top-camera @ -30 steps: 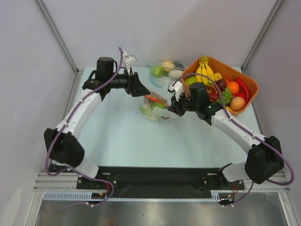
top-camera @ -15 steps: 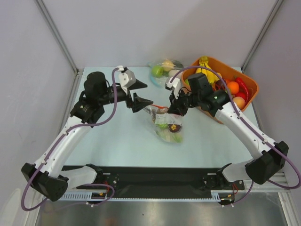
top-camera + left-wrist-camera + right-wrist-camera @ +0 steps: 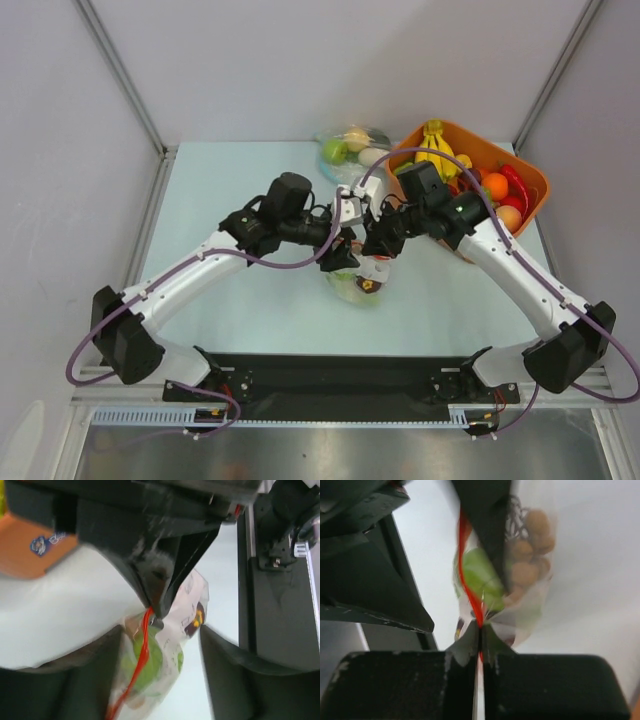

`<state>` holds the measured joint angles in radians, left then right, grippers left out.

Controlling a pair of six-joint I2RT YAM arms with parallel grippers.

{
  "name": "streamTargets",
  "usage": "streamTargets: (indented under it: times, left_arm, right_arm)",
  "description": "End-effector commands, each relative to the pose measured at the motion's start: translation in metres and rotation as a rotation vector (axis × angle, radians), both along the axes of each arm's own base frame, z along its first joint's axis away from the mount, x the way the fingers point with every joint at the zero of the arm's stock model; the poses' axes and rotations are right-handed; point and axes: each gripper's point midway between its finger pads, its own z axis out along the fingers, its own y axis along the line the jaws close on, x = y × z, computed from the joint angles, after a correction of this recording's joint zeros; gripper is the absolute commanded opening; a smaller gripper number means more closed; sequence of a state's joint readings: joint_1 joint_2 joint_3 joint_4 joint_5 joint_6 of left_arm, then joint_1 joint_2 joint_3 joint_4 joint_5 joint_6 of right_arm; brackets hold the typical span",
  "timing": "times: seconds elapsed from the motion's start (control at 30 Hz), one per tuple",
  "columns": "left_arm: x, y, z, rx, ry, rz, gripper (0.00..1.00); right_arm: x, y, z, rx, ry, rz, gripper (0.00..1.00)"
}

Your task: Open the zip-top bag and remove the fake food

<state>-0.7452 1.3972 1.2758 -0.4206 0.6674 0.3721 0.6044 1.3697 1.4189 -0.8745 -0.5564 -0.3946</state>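
The zip-top bag (image 3: pixel 362 282) hangs above the table's middle, pinched at its orange-red zip strip (image 3: pixel 470 587) by my right gripper (image 3: pixel 377 243), which is shut (image 3: pixel 481 630). Through the clear plastic the fake food shows: a green piece (image 3: pixel 150 660), brownish round pieces (image 3: pixel 530 545) and a dark maroon one (image 3: pixel 194 622). My left gripper (image 3: pixel 342 258) has come in from the left, right beside the right one. In the left wrist view it stands open (image 3: pixel 160 672), one finger on either side of the hanging bag; whether either finger touches the plastic I cannot tell.
An orange basket (image 3: pixel 500 153) at the back right holds a yellow banana bunch (image 3: pixel 433 150) and other toy fruit. Another clear bag with a green apple (image 3: pixel 348 150) lies at the back centre. Both arms meet over the table's middle.
My left arm has swung from the back left over to the bag, bringing its jaws around it. The right gripper has lifted the bag off the table, still holding it at the strip.
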Motion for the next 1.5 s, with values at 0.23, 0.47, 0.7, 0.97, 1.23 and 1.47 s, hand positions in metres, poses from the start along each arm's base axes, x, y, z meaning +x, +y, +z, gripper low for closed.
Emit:
streamTargets:
  times: [0.23,0.47,0.7,0.97,1.23,1.47]
  left_arm:
    - [-0.010,-0.009,-0.034,0.159,-0.016,-0.036,0.05]
    - [0.004,-0.007,-0.047,0.196,-0.007,0.053,0.00]
    - [0.011,-0.002,-0.050,0.145,0.047,0.152,0.00]
    - [0.023,0.012,-0.008,-0.104,0.154,0.179,0.00]
    - [0.010,0.010,-0.010,-0.146,0.224,0.107,0.00]
    - [0.002,0.010,-0.003,-0.167,0.219,0.065,0.00]
  right_arm:
    - [0.013,-0.025,0.045,0.054,-0.201,-0.134,0.10]
    - [0.023,-0.077,0.095,0.180,-0.374,-0.365,0.57]
    - [0.018,-0.106,0.092,0.343,-0.379,-0.452,0.75]
    - [0.020,-0.102,0.066,0.486,-0.272,-0.438,0.80]
    - [0.022,-0.087,0.038,0.604,-0.160,-0.373,0.79]
    - [0.038,-0.085,0.011,0.594,-0.124,-0.353,0.78]
